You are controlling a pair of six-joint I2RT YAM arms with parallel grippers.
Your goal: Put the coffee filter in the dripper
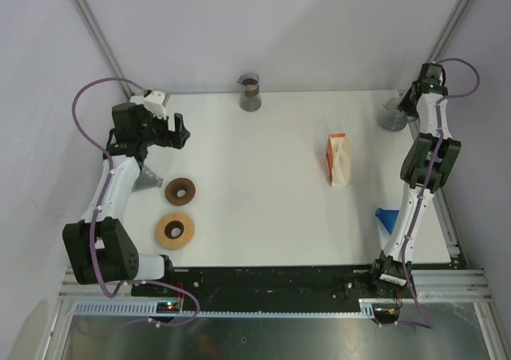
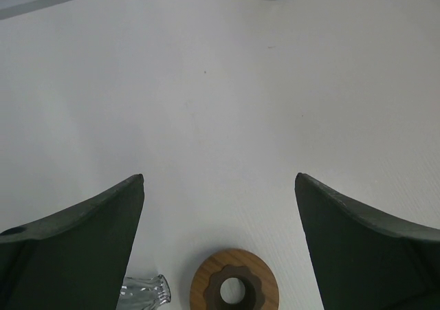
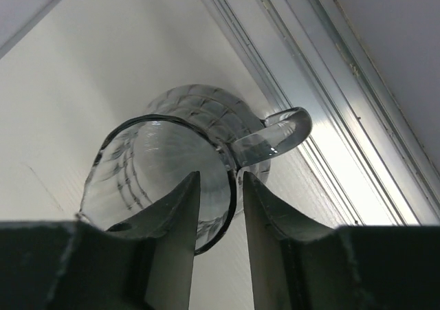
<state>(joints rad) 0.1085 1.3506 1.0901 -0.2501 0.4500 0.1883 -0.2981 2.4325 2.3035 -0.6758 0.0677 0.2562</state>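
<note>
The glass dripper (image 1: 390,117) with a handle stands at the table's back right corner. In the right wrist view the dripper (image 3: 158,159) fills the middle. My right gripper (image 3: 220,175) is closing on its rim next to the handle, one finger inside and one outside. The white coffee filters (image 1: 338,160) stand in an orange holder right of centre, untouched. My left gripper (image 1: 172,128) is open and empty at the back left, above bare table (image 2: 220,179).
Two wooden rings (image 1: 180,190) (image 1: 175,229) lie at the left; one also shows in the left wrist view (image 2: 234,289) beside a small glass piece (image 2: 144,293). A grey cup (image 1: 250,93) stands at the back centre. A blue funnel (image 1: 387,216) lies by the right arm.
</note>
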